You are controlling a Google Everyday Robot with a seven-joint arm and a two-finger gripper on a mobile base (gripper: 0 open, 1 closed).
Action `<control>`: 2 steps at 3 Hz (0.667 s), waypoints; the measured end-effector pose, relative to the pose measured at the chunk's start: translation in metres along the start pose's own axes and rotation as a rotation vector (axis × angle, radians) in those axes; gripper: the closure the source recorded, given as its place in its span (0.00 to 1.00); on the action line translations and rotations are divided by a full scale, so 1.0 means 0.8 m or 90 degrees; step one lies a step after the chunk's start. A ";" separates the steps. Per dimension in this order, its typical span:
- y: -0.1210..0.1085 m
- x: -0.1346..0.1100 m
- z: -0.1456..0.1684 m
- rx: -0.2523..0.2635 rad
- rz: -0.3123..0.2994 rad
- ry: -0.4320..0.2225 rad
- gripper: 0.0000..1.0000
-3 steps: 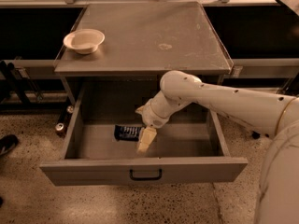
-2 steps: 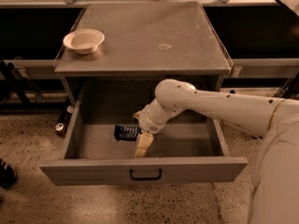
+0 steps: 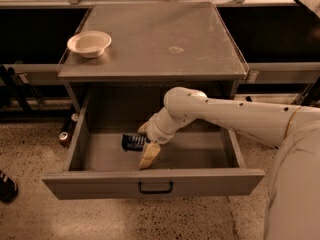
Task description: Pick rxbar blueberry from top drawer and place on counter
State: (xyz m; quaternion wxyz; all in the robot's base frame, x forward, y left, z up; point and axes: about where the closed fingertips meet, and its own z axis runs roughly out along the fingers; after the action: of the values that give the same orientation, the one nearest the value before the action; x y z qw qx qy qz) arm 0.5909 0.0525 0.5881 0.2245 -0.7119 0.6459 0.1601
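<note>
Presently, the gripper [image 3: 146,143] sat low inside the open top drawer [image 3: 210,180], jaws spread to either side of the right end of the rxbar blueberry [image 3: 131,142]. The bar lay flat on the drawer floor. A white bowl [image 3: 89,43] stood on the counter [image 3: 160,44].

Hand [image 3: 146,145] in top drawer [image 3: 90,184] — beside rxbar blueberry [image 3: 132,142].
</note>
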 end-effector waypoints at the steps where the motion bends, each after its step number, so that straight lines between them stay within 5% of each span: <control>1: -0.001 -0.008 -0.013 0.000 0.000 0.000 0.81; 2: 0.000 -0.010 -0.016 0.000 0.000 0.000 1.00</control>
State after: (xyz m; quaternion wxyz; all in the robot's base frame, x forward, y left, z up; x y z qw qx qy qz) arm 0.5894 0.0527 0.6031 0.2245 -0.7119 0.6458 0.1601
